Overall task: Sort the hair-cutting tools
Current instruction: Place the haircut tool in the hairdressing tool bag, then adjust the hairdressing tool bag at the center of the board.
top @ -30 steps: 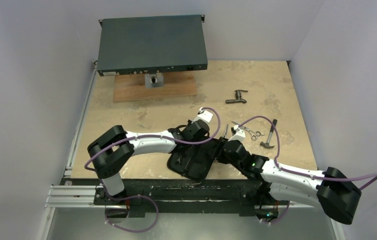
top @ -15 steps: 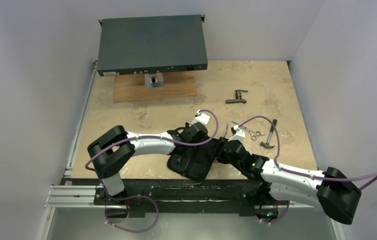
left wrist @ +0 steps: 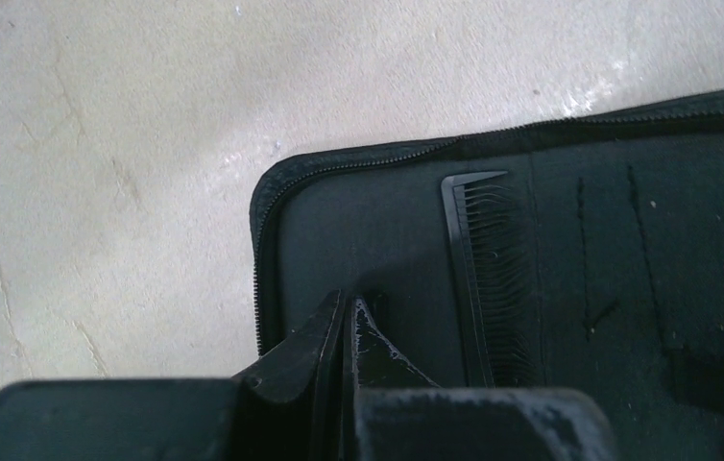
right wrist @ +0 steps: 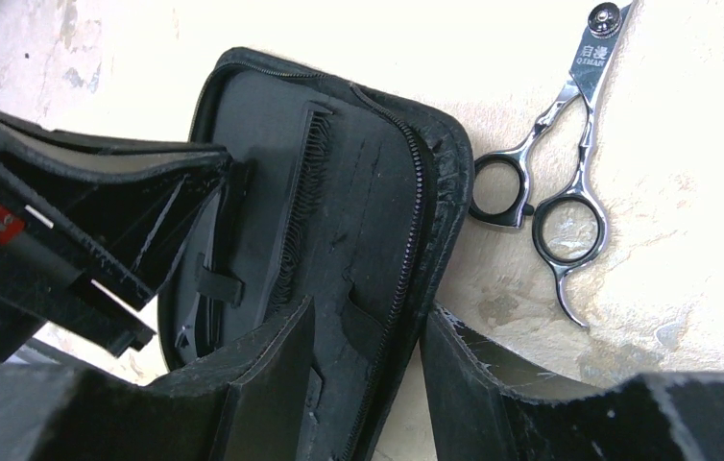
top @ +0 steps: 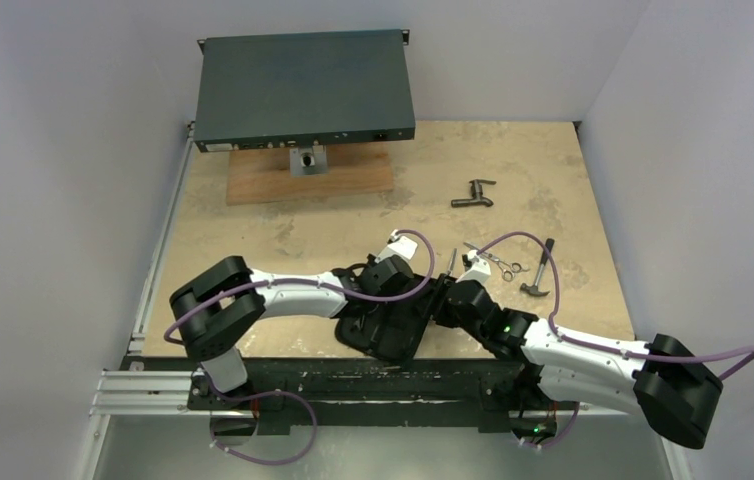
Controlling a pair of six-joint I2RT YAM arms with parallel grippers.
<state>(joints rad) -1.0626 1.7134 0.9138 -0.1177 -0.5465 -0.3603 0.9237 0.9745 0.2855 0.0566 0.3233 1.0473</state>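
An open black zip case lies at the table's near edge. A slim black comb lies inside it and also shows in the right wrist view. My left gripper is shut on a thin dark tool, its tips over the case's lining left of the comb. It also shows in the top view. My right gripper is open and straddles the case's zip edge. Small silver scissors lie on the table right of the case. A thin dark piece lies beside the case.
A small hammer lies right of the scissors. A dark T-shaped fitting lies further back. A dark flat box sits on a wooden board at the back left. Walls close in both sides.
My left gripper has moved a little nearer and lower over the case. The right arm, scissors and hammer have not moved.
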